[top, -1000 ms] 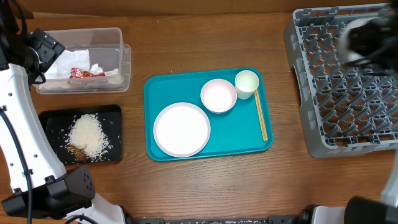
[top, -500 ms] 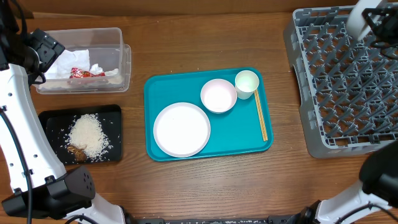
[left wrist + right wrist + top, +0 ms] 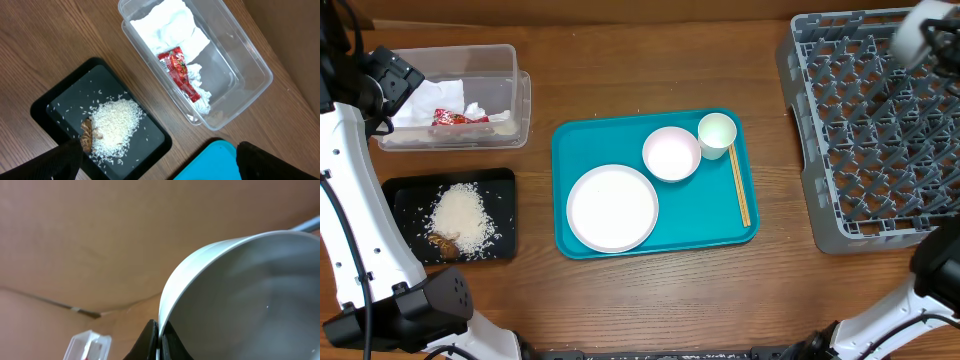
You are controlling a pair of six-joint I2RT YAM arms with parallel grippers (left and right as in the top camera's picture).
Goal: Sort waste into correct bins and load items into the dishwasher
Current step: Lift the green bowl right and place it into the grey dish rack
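Waste sorted: napkins [image 3: 425, 100] and wrapper [image 3: 450, 117] lie in the tub [image 3: 515, 90], rice [image 3: 460, 217] and scraps [image 3: 442, 242] on the black tray [image 3: 400, 190]. Loading under way: the right hand [image 3: 159, 330], pinched on a bowl [image 3: 240, 295] rim, holds it over the unloaded rack [image 3: 880, 150]. On the teal tray [image 3: 570, 140] lie plate [image 3: 612, 208], second bowl [image 3: 671, 153], cup [image 3: 716, 131], chopsticks [image 3: 741, 190]. The left hand [image 3: 160, 160] gapes, empty.
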